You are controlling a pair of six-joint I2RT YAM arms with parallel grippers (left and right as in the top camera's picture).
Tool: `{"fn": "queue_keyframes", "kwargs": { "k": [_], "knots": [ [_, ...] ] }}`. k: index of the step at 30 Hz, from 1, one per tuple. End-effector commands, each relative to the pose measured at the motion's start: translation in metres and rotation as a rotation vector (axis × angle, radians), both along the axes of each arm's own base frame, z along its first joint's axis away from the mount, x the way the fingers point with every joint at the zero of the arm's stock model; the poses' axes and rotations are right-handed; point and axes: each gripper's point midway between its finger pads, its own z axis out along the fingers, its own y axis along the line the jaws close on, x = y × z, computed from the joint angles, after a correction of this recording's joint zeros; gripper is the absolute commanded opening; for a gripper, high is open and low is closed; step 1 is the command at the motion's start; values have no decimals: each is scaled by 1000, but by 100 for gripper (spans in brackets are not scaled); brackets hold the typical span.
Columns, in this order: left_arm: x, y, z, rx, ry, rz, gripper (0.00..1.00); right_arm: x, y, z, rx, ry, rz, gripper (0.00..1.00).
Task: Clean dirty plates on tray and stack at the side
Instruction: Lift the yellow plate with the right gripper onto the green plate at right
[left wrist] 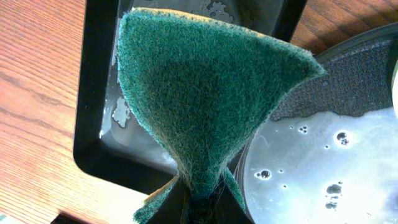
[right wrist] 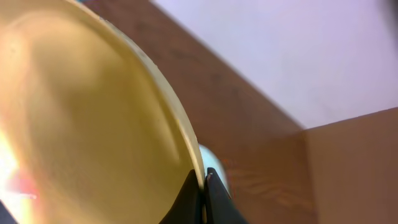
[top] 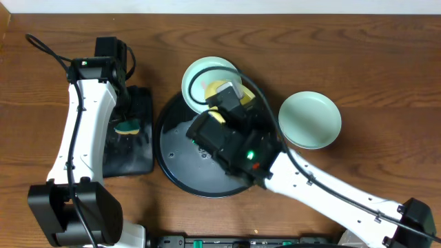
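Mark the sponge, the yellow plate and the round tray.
sponge (left wrist: 205,93): left wrist view, middle of its green face.
yellow plate (right wrist: 87,112): right wrist view, middle of its broad face.
round tray (top: 178,162): overhead view, bare wet floor.

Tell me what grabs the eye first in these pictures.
A green scouring sponge fills the left wrist view, pinched in the left gripper over the wet rectangular tray. The right gripper clamps the rim of the yellow plate above the round black tray. One mint plate sits on the table to the right, a second mint plate at the tray's far edge.
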Motion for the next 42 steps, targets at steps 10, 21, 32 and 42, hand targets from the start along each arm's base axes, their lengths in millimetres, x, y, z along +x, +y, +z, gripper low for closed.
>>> {"fn": "queue_keyframes", "kwargs": {
  "k": [10, 21, 32, 42],
  "knots": [
    [4, 4, 10, 19, -30, -3, 8, -19, -3, 84, -155, -362, -104, 1],
    [4, 4, 10, 19, -29, -3, 7, -24, 1, 91, -155, -397, -111, 1],
    [4, 4, 10, 19, -29, -3, 7, -13, 16, 38, -24, -140, 34, 1],
    [4, 4, 10, 19, -29, -3, 8, -51, 71, -55, 449, 542, 264, 1]
  ]
}}
